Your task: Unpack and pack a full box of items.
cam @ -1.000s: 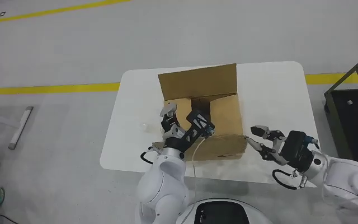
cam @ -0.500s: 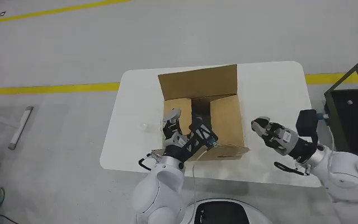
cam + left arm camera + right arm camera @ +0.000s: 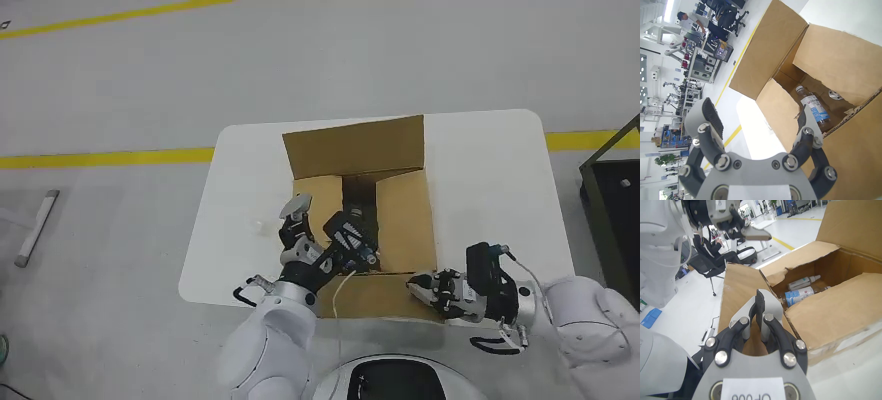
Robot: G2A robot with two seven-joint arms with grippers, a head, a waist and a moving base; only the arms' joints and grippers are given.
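Brown cardboard box (image 3: 355,150) sits around the middle of a white rounded table (image 3: 490,170) in the top view. Flaps are open: the back flap stands up and the front flap is folded out toward the robot. Left gripper (image 3: 315,222) hangs over the box's near-left part, above the left flap, jaws spread wide and holding nothing. Right gripper (image 3: 418,290) is at the right end of the front flap, touching its edge, fingers drawn together. A yellow floor line (image 3: 100,158) runs behind the table. A grey bar (image 3: 35,228) lies on the floor, well apart from the table. A dark rack (image 3: 612,200) stands at the frame edge.

Left wrist view: the left jaws are released, wide apart and empty. One finger is outside the box over the table, the other in front of the box's near wall edge. Inside, a clear plastic bottle with a blue-and-white label (image 3: 814,109) and a white cap lies on its side on the box floor. A silver round metal flange (image 3: 834,94) lies near the bottle's neck end, not touching it.

Right wrist view: the right jaws are clenched, pads together or nearly so, right up against the upturned front flap. Cannot tell whether any cardboard is pinched between them. In the box the clear bottle lies on its side, with a grey-white bottle with a white nozzle cap (image 3: 803,281) just beside it, roughly parallel. Cannot tell if the two touch. One finger of the left gripper shows above the box's far side.
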